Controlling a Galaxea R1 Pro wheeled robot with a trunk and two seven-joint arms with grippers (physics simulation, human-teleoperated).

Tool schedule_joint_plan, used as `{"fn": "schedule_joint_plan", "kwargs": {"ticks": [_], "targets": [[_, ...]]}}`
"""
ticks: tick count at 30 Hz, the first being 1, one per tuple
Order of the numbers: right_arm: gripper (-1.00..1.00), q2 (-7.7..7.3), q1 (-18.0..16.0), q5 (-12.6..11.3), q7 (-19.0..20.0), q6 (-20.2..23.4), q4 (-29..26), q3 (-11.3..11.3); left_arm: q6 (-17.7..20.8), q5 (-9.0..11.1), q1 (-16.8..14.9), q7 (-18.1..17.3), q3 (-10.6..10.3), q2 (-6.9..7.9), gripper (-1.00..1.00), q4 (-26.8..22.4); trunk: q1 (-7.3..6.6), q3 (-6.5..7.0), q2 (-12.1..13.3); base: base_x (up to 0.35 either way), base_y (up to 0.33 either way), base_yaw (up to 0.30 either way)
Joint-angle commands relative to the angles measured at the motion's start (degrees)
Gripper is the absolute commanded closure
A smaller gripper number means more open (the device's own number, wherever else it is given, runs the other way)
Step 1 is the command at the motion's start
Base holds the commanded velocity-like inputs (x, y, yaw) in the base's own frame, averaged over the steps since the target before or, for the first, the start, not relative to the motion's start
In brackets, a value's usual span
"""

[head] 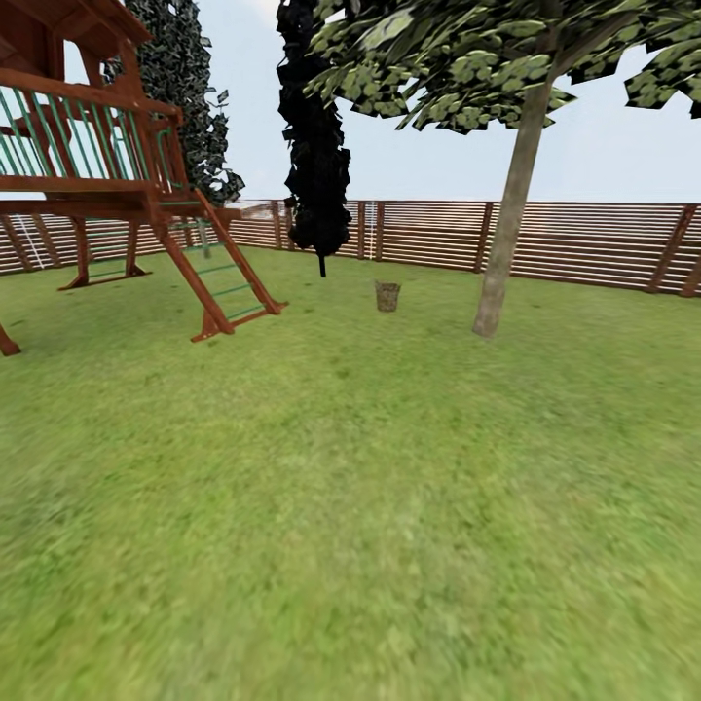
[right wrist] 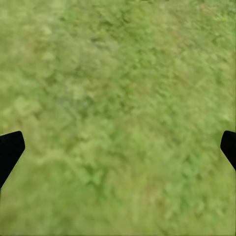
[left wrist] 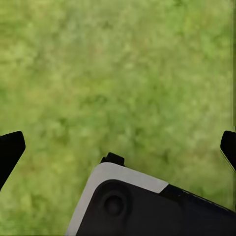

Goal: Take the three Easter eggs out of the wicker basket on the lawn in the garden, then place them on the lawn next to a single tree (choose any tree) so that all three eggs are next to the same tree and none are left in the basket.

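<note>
Where the lawn (head: 350, 467) runs back to the brown slat fence (head: 584, 243), the head view takes in the whole garden, and the wicker basket (head: 387, 296) serves as the landmark. Far to the left of the basket stands the red-brown play tower (head: 97, 166), its ladder (head: 229, 277) slanting down onto the grass toward the basket's side. Behind the tower rises a dark leafy tree (head: 185, 88). Just left of the basket and a little behind it, close to the fence, is the narrow black cypress (head: 316, 146). The basket itself sits upright on the grass, small and distant; what lies inside it is too small to tell. Right of the basket, near but apart from it, the tree (head: 506, 234) leans its pale grey-brown trunk up into a light-green crown.

From the left wrist view, the left gripper (left wrist: 118, 147) hangs over bare grass with its jaws spread wide and nothing between them; a grey-and-black part of the robot (left wrist: 142, 206) lies below. From the right wrist view, the right gripper (right wrist: 118, 147) likewise hangs over grass, jaws wide apart and holding nothing.
</note>
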Motion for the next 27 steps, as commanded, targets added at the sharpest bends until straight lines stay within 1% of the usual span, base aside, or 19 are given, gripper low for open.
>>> {"fn": "schedule_joint_plan", "kwargs": {"ticks": [1,4,18,22,27], "targets": [[-1.0,0.0,-0.05,-0.27,0.1,-0.22,0.04,-0.02,-0.19,0.47,-0.04,0.02,-0.1,0.01,-1.0,0.0,-0.16,0.07,0.32,0.329,0.0,0.0],[-1.0,0.0,-0.05,-0.27,0.1,-0.22,0.04,-0.02,-0.59,0.47,-0.04,0.02,-0.07,0.01,-1.0,0.02,-0.82,0.61,1.52,0.329,0.0,0.0],[-1.0,0.0,-0.05,-0.27,0.1,-0.22,0.04,-0.02,-1.2,0.47,-0.04,0.02,-0.07,0.01,-1.0,0.04,-0.82,0.61,1.52,0.329,0.0,-0.009],[-1.0,-0.06,-0.05,-0.27,0.1,-0.22,0.04,-0.02,-1.39,0.47,-0.04,0.02,-0.08,0.01,-1.0,0.02,-0.82,0.61,1.52,0.329,0.0,-0.174],[-1.0,-0.08,-0.05,-0.27,0.1,-0.22,0.04,-0.02,-1.45,0.47,-0.04,0.02,-0.1,0.01,-1.0,0.02,-0.82,0.61,1.52,0.329,0.0,-0.251]]}}
